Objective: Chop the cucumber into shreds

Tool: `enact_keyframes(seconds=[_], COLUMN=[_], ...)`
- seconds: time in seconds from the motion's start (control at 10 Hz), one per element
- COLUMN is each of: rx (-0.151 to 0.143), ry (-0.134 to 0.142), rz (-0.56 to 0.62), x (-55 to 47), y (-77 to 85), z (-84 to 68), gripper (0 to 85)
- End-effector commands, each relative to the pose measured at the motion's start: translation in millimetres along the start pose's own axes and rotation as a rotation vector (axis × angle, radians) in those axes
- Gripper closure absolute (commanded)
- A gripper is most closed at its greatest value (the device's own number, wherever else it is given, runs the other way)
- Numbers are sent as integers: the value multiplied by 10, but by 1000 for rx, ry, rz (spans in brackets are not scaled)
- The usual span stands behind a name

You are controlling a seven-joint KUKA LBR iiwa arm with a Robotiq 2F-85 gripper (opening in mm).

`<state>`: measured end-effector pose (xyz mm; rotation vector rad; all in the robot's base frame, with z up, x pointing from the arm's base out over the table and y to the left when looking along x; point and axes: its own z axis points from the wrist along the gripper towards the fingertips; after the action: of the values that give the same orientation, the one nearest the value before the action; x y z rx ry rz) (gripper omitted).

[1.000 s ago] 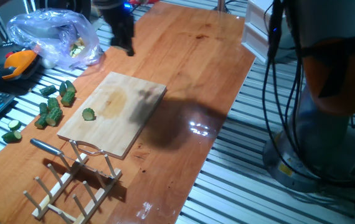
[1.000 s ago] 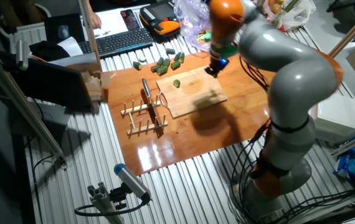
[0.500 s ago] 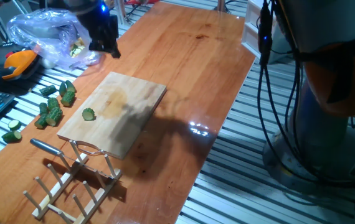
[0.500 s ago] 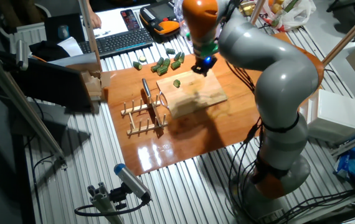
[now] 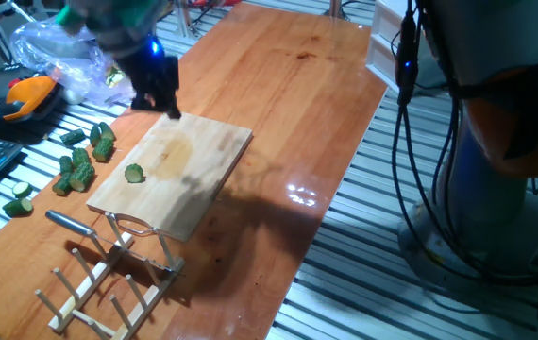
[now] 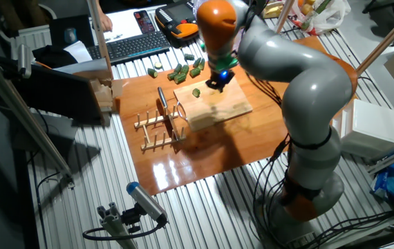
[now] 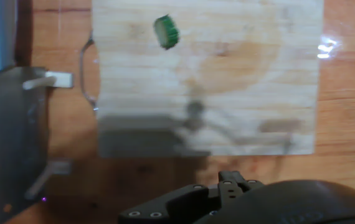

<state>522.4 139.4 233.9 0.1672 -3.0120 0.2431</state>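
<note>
- Plainly, the main risk is the knife (image 7: 9,93): it rests on the wooden rack (image 5: 109,274), just beside the handle end of the cutting board (image 5: 170,170), and the gripper (image 5: 156,87) hovers at the board's opposite, far edge, so nothing is yet in hand to cut with.
- A poor grasp on the knife's handle could let the blade twist or slip off the rack pegs, judging by how loosely it lies across them.
- The cucumber (image 5: 134,173) is a single small round slice lying on the board near its left edge, apart from everything else; a piece that small would probably skid or roll away under a blade unless the cut comes straight down.
- The heap of larger cucumber chunks (image 5: 82,161) sits on the table just off the board's left side, near enough to be knocked by a sweeping arm.
- No shreds are visible on the board, so the chopping looks not yet begun.
- The gripper is blurred in both fixed views and the hand view shows only its dark body, not the fingertips; how far open it stands cannot be told, and nothing can be seen in its hold or touching it.
</note>
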Motion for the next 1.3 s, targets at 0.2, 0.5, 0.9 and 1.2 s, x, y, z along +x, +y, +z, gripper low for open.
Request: enact_keyframes(seconds=[0.2,0.5,0.9,1.2], rx=[48,132,130,125], ry=[-18,-41,-37,-15], rz=[-19,-89,-33,-16], x=[-110,-110,-110,-253], y=[1083,1083,1083,1364], z=[-183,-183,-183,-41], gripper=[850,850,850,680])
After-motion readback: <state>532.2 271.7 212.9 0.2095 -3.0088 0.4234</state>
